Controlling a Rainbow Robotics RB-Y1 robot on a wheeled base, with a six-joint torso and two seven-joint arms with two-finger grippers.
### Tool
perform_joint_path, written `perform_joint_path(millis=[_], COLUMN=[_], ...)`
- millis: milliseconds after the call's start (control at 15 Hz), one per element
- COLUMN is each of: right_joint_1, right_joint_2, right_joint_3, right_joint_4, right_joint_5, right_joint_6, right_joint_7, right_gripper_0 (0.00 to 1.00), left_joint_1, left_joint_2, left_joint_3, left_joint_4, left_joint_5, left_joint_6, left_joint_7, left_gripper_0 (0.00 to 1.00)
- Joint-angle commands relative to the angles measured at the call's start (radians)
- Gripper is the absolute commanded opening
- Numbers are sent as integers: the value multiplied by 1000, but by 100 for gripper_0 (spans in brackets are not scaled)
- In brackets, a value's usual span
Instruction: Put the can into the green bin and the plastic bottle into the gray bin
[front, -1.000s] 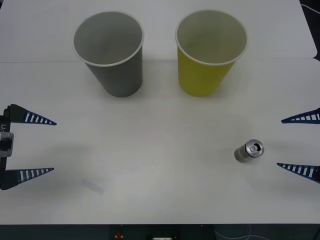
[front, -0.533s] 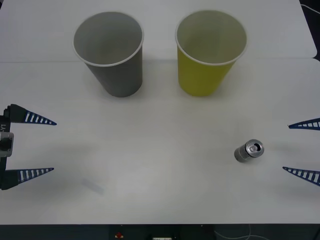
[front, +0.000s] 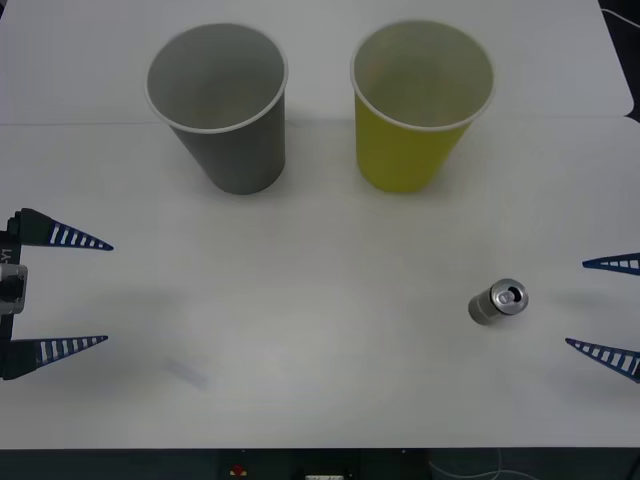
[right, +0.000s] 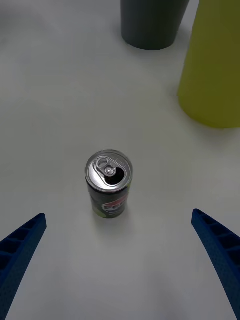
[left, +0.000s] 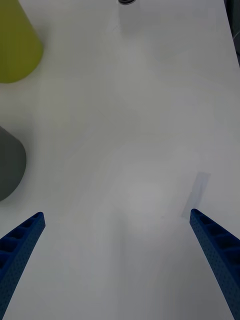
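Front view has the can (front: 497, 301) standing upright on the white desk (front: 320, 330) in the lower right of the frame, its pull-tab top facing up. My right claw (front: 610, 307) sits at the right edge, just beside the can but not touching it, its two blue ribbed fingers spread wide. My left claw (front: 70, 293) waits at the left edge, likewise spread wide with nothing between its fingers, well apart from the can.

Across the upper part of the frame stand both cups, upright and open: the gray bin (front: 222, 105) at upper left and the green bin (front: 418, 104) at upper right, near each other but not touching. Neither holds anything I can see.

From my right wrist, the can (right: 109, 183) is centred between my open fingers (right: 215, 245), dark label toward me, with the green bin (right: 212, 65) and the gray bin (right: 150, 22) beyond it. From my left wrist, a small pale strip (left: 196, 194) lies flat on the desk near one finger.
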Motion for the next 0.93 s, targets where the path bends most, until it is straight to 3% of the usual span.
perform_joint_path(millis=[67,933], right_joint_1=[-41,-245], right_joint_2=[36,281], right_joint_3=[34,151], right_joint_4=[71,379], right_joint_5=[-1,1], right_joint_6=[-10,-53], right_joint_7=[14,94], right_gripper_0=[100,100], left_joint_1=[0,0], left_joint_2=[0,0], left_joint_3=[0,0], left_joint_4=[0,0], left_joint_5=[0,0], left_joint_6=[0,0], left_joint_7=[0,0], left_gripper_0=[100,100])
